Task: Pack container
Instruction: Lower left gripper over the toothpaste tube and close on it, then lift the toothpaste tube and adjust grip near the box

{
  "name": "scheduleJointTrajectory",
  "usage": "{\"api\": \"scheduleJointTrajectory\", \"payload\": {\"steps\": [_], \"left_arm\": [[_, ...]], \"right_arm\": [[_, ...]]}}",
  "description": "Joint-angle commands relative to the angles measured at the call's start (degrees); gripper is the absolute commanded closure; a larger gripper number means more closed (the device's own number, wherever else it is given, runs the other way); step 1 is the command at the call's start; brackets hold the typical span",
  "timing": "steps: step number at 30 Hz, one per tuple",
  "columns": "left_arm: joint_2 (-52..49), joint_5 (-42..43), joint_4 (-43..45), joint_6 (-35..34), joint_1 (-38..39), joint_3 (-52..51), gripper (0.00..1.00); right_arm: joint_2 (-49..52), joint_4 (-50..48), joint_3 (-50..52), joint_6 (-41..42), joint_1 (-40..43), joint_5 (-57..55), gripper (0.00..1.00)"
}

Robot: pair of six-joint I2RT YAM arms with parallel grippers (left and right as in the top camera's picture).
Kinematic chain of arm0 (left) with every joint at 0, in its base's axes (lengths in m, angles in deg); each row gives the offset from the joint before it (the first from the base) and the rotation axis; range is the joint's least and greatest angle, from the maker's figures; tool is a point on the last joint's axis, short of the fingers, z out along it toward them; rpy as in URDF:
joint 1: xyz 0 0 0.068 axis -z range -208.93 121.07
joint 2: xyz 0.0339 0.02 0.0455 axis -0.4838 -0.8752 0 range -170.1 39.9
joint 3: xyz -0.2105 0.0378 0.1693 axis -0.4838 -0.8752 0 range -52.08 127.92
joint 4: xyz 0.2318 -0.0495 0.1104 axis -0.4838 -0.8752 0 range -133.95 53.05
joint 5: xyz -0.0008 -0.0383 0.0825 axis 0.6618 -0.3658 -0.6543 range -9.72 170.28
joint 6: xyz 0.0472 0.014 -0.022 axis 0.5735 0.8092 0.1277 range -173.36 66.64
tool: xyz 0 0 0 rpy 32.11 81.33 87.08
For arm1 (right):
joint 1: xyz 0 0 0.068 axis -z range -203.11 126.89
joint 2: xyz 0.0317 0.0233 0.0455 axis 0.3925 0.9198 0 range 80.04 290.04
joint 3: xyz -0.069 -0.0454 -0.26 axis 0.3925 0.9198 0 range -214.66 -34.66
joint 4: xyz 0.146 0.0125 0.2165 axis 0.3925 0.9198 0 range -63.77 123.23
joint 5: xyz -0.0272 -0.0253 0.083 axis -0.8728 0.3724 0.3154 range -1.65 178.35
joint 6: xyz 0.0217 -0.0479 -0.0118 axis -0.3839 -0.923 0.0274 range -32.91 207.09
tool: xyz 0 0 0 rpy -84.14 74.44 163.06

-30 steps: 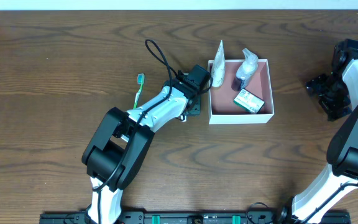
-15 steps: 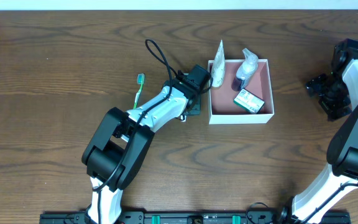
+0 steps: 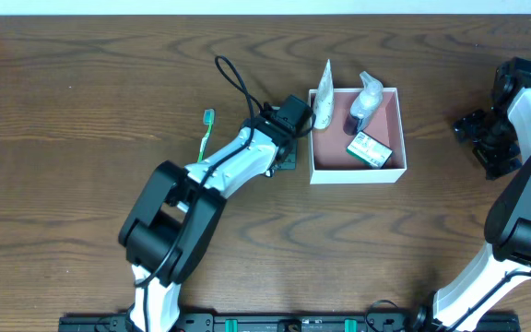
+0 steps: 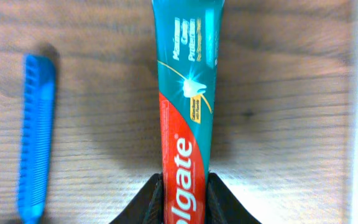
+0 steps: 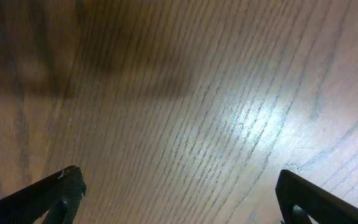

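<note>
Wood-grained counter (image 3: pixel 63 92) carried everything, and you had the packing partly done. The container (image 3: pixel 356 174) sat right of centre with three things in it. A white tube-like pack (image 3: pixel 324 88) leaned up over its left wall, a clear bottle (image 3: pixel 367 95) stood at the far side, and a green packet (image 3: pixel 370 148) lay flat in the near right corner. By my reading, three things were not yet packed. The toothpaste tube (image 4: pixel 185 93) was outside, just beside the left wall. A blue comb (image 4: pixel 36 137) lay on the wood alongside it and showed only in the left wrist view. A green toothbrush (image 3: pixel 205 131) lay farther left, well apart from the container.

Your left arm reached diagonally from its base toward the container, with its wrist close to the left wall. The left gripper (image 4: pixel 185 199) was clamped on the lower, red end of the toothpaste tube, a finger on each side. I could not tell whether the tube was lifted or lay on the counter. Your right arm was folded at the far right edge, well apart from the container. The right gripper (image 5: pixel 179 196) hung with its fingers spread wide over bare wood and held nothing.
</note>
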Motion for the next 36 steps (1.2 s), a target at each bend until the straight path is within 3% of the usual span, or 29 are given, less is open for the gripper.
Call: {"api": "scheduleJointTrajectory", "payload": {"steps": [1, 4, 18, 28, 33, 36], "left_arm": [[7.5, -3.8, -0.3, 2.0, -0.3, 1.9, 0.77], [12.6, -7.2, -0.9, 2.5, -0.3, 1.9, 0.77], [32.1, -6.7, -0.8, 5.1, 2.6, 1.9, 0.81], [27.4, -6.6, -7.7, 3.5, 3.5, 1.9, 0.8], [21.6, -1.1, -14.7, 0.9, 3.5, 1.9, 0.51], [17.6, 2.3, -16.3, 0.8, 3.5, 1.9, 0.47]], "right_arm": [[-0.9, 0.0, 0.1, 1.0, 0.2, -0.6, 0.01], [-0.9, 0.0, 0.1, 1.0, 0.2, -0.6, 0.01], [-0.9, 0.0, 0.1, 1.0, 0.2, -0.6, 0.01], [-0.9, 0.0, 0.0, 1.0, 0.2, -0.6, 0.01], [-0.9, 0.0, 0.1, 1.0, 0.2, -0.6, 0.01], [-0.9, 0.0, 0.1, 1.0, 0.2, -0.6, 0.01]]}}
